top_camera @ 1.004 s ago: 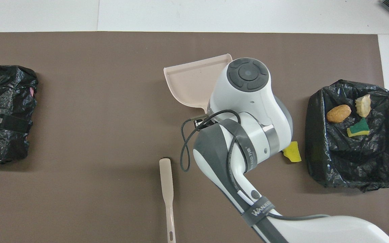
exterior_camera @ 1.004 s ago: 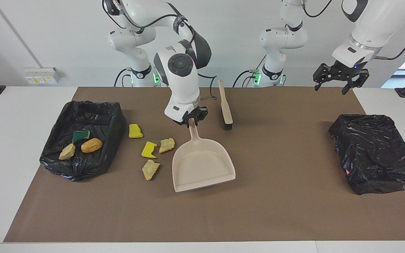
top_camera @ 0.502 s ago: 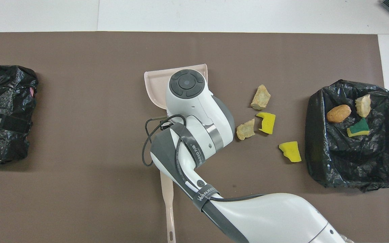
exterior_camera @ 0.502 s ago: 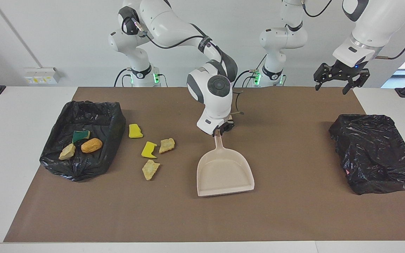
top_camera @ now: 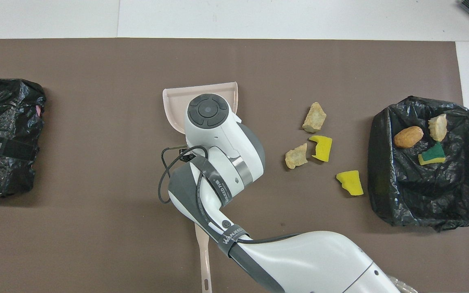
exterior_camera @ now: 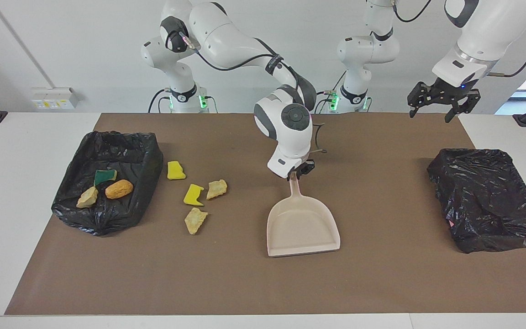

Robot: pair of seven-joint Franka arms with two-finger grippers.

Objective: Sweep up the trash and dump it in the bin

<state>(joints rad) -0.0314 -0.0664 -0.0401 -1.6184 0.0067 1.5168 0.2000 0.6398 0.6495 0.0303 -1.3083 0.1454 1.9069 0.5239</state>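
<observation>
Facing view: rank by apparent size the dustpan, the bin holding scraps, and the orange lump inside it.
1. Bin holding scraps
2. Dustpan
3. Orange lump, by far the smallest

Your right arm [top_camera: 226,162] covers most of the beige dustpan [top_camera: 173,99] mid-mat.
You see four scraps loose on the brown mat [top_camera: 96,162]: two bread lumps [top_camera: 314,118] and two yellow sponge chunks [top_camera: 321,147], lying between the dustpan and the black-lined bin [top_camera: 426,195] holding three more. A brush handle [top_camera: 204,260] pokes out beneath the arm.
</observation>
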